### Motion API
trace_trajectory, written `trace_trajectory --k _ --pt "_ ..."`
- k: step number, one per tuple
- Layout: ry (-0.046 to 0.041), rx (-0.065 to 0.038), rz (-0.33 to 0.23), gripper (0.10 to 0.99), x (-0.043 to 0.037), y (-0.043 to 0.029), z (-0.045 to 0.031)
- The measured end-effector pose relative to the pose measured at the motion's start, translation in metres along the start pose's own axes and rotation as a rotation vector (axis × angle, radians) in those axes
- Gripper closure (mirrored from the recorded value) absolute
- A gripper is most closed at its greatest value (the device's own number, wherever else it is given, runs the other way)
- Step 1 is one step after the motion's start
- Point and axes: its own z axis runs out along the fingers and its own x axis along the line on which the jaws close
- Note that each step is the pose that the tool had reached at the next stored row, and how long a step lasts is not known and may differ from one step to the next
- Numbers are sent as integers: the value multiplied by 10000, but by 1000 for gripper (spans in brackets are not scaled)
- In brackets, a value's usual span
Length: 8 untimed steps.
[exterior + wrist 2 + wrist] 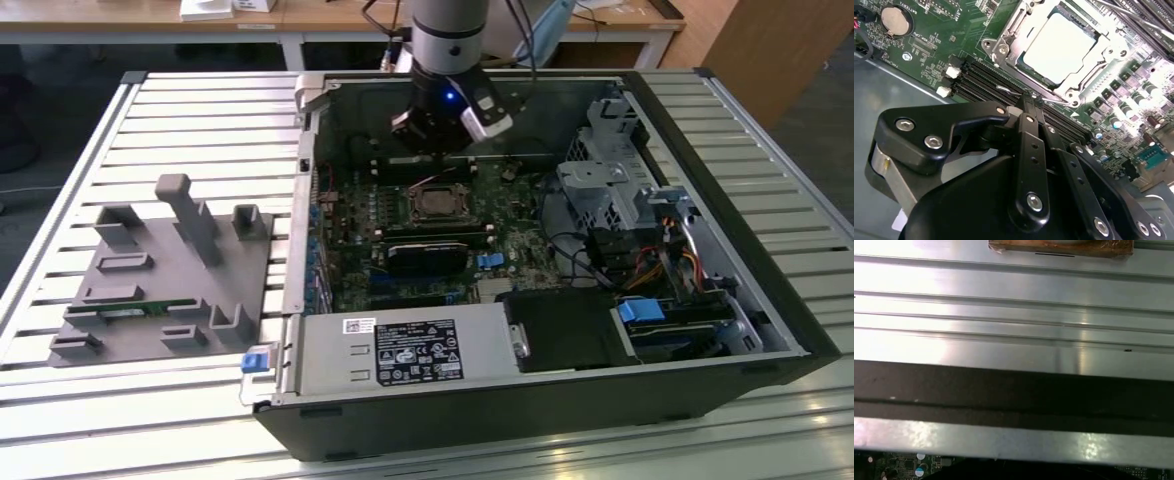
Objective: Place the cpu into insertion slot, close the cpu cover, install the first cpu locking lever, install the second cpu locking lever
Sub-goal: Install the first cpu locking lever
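1. Exterior view — an open computer case (747, 300) is seen lying on a slatted metal table (200, 110). The gripper (441, 135) is held in the upper middle of the frame, over the far end of the green board (400, 285). Just below it the cpu (435, 208) is seated in the slot (437, 187), a metal frame around it. A grey rack (160, 280) is set at the left of the frame, right beside the case. A labelled power supply (400, 350) lies at the lower middle.

2. Second wrist view — the cpu (1061, 45) is shown at the upper right, bright and flat in the slot (1080, 89), with the cover (1026, 22) lying down around it. The black fingers (1031, 150) fill the lower half; the jaws are drawn together, nothing between them, the tips near the memory slots (984, 80).

3. First wrist view — ribbed metal slats (1014, 315) are crossed by a dark band (1014, 390); a strip of green board (904, 465) is caught at the lower left.
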Motion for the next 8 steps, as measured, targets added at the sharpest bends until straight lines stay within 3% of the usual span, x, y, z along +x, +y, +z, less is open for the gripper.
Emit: trace_trajectory --k 8 --pt "-3 4 62 980 -63 -5 37"
